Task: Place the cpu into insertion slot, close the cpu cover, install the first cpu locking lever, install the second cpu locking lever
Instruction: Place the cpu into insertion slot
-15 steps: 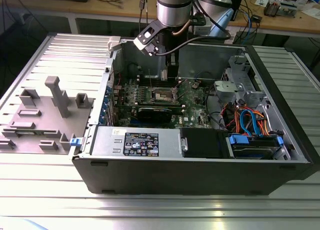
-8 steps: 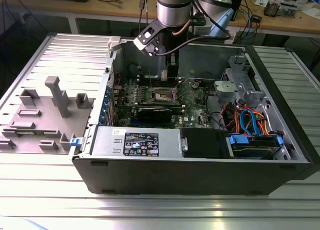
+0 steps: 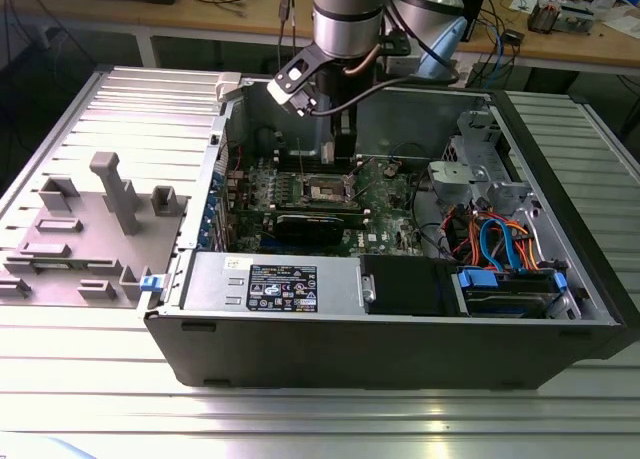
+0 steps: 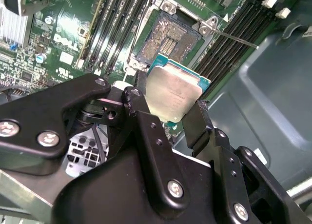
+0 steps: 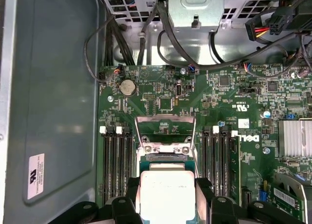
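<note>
The gripper (image 4: 169, 103) pinches the cpu (image 4: 172, 91) by opposite edges, clear above the open insertion slot (image 4: 168, 41)

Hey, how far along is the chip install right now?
Nothing looks finished. In hand: the gripper is shut on the cpu, held above the bare socket. Left: the chip is not seated, the cpu cover stands raised in the first wrist view, and a locking lever sticks out unlatched.

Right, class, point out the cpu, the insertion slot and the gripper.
cpu (image 4: 173, 93): second wrist view, middle of its metal top.
insertion slot (image 4: 168, 38): second wrist view, its pin field.
gripper (image 4: 168, 102): second wrist view, midway between fingertips.
</note>
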You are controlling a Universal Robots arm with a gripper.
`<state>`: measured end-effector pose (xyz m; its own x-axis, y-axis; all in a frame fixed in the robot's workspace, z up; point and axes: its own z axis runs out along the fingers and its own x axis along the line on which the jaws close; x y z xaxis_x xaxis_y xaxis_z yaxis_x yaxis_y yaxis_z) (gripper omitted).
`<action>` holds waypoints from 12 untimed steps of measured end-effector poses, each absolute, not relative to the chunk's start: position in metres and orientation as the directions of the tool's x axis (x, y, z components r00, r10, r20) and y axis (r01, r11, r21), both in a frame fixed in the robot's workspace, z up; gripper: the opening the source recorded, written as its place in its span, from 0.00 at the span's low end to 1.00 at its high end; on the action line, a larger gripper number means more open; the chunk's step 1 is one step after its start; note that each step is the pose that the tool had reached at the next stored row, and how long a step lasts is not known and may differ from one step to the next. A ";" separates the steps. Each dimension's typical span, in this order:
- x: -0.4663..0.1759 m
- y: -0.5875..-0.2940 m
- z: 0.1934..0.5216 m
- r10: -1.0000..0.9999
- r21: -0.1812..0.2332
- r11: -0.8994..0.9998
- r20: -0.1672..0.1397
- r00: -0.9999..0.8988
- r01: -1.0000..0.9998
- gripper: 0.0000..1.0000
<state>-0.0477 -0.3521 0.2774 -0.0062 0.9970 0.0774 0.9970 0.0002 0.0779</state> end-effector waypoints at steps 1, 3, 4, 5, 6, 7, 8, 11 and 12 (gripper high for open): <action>-0.048 -0.352 0.275 0.997 0.078 0.000 0.077 -0.006 0.997 0.54; -0.049 -0.352 0.271 0.997 0.078 0.000 0.077 -0.006 0.997 0.54; -0.049 -0.352 0.267 0.997 0.078 0.000 0.077 -0.006 0.997 0.54; -0.050 -0.352 0.265 0.997 0.078 0.000 0.077 -0.006 0.997 0.54; -0.050 -0.352 0.263 0.997 0.078 0.000 0.077 -0.006 0.997 0.54; -0.050 -0.352 0.261 0.997 0.078 0.001 0.077 -0.007 0.997 0.54; -0.050 -0.352 0.259 0.997 0.078 0.001 0.077 -0.008 0.997 0.54; -0.051 -0.354 0.252 0.997 0.078 0.005 0.077 -0.011 0.997 0.54; -0.051 -0.354 0.249 0.997 0.078 0.005 0.077 -0.012 0.997 0.54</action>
